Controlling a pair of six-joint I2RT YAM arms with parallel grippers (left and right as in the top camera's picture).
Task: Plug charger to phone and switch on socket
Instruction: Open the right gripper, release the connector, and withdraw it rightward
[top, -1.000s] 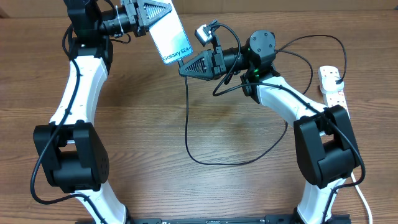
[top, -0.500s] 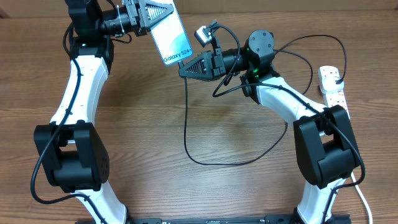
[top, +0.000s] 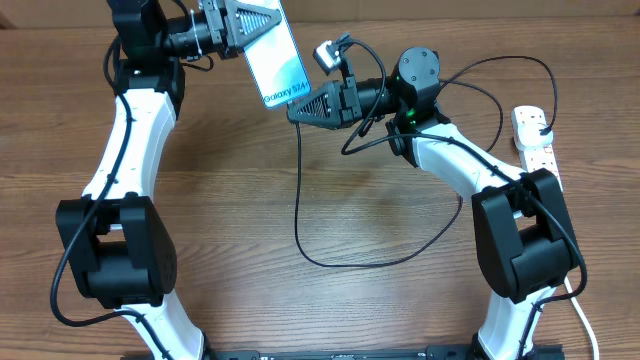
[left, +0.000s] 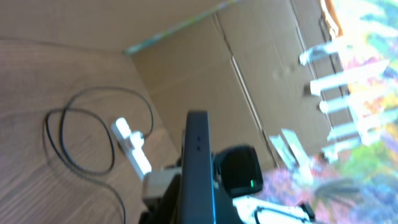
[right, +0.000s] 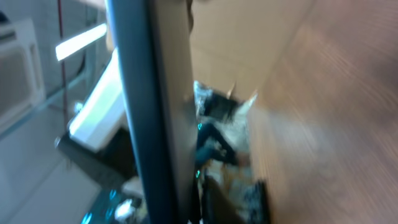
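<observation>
My left gripper (top: 250, 24) is shut on the phone (top: 280, 62) and holds it in the air at the back of the table, with its light blue face up and its lower end towards the right arm. The phone shows edge-on in the left wrist view (left: 198, 163) and the right wrist view (right: 149, 112). My right gripper (top: 296, 110) is starting to open around the end of the charger (top: 299, 200), just below the phone's lower end. The connector tip is hidden. The black cable hangs from the jaws and loops over the table. The socket (top: 535, 140) lies at the right edge.
The charger cable (left: 62, 140) loops across the table middle and runs back to the socket (left: 131, 147). A thick white cord (top: 585, 320) leads from the socket towards the front right. A cardboard wall (left: 249, 74) stands behind the table.
The phone in my left gripper has shifted slightly to the right, towards the right gripper. The right gripper and cable have barely moved.
</observation>
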